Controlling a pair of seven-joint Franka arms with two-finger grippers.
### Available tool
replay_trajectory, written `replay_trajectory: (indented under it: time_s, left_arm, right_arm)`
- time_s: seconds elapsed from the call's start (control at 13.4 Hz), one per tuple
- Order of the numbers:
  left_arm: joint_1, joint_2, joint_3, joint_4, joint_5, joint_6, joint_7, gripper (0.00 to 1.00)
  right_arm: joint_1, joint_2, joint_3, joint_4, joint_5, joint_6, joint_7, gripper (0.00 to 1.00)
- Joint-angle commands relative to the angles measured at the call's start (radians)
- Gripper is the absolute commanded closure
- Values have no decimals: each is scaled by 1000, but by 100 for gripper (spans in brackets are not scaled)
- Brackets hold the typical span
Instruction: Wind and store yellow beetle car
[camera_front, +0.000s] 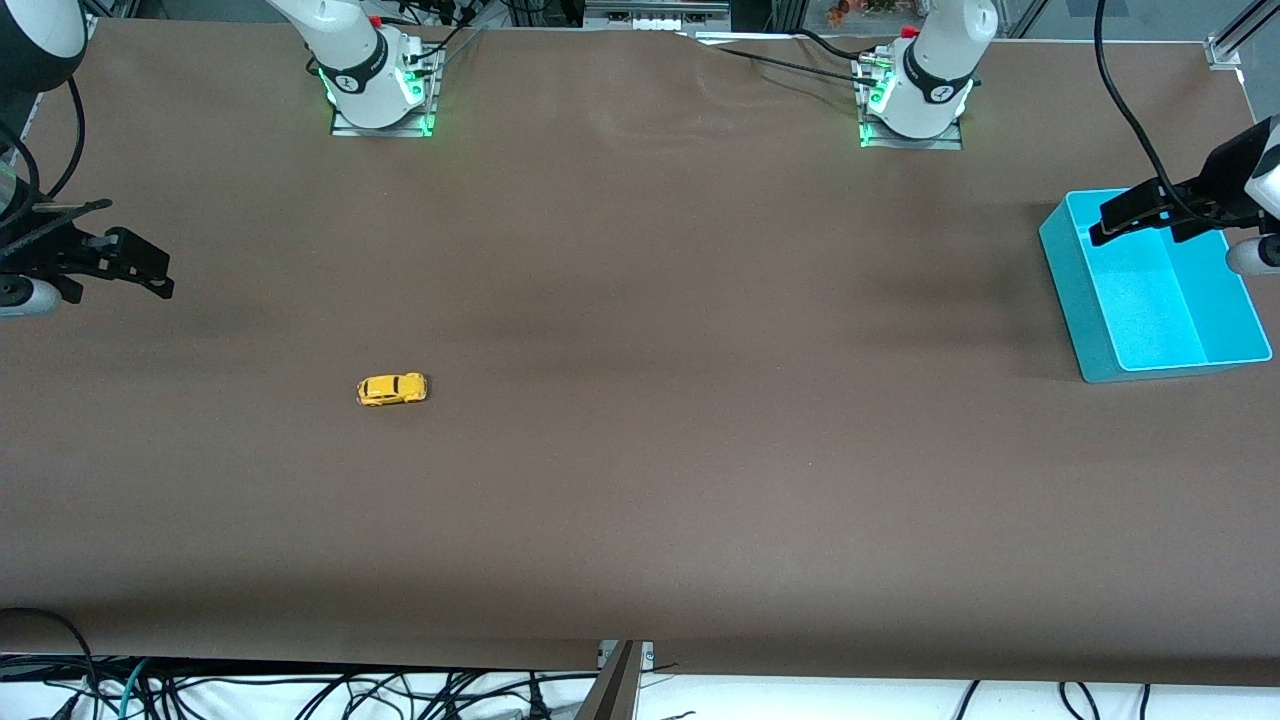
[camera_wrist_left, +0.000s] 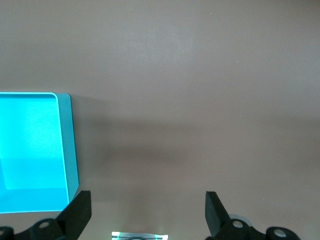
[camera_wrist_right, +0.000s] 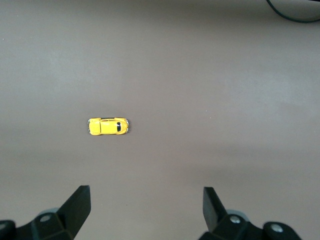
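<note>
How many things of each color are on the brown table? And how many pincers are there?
Yellow: 1, the yellow beetle car
Blue: 1, the bin
Black pincers: 2, the right pincer and the left pincer, both open and up in the air
Total: 4

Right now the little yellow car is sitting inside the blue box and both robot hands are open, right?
Not quite. The yellow beetle car sits on the bare brown table, toward the right arm's end, as the front view shows. The blue box holds nothing. Both the left gripper and right gripper are open.
</note>
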Motion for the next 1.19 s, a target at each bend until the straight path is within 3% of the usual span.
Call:
replay_trajectory:
  time_s: [0.0,0.52,1.12]
  left_arm:
    - [8,-3,-4,4,-3,-15,11,0]
    - [11,-3,-4,4,-2,-16,11,0]
    - [11,-2,-4,3,1,-15,11,0]
  right_arm:
    - [-11,-5,12,-3,-7,-5,17,1]
    - [-6,-4,15,-6,-5,-16,6,1]
    - [161,24,17,-8,-4,-96,6,1]
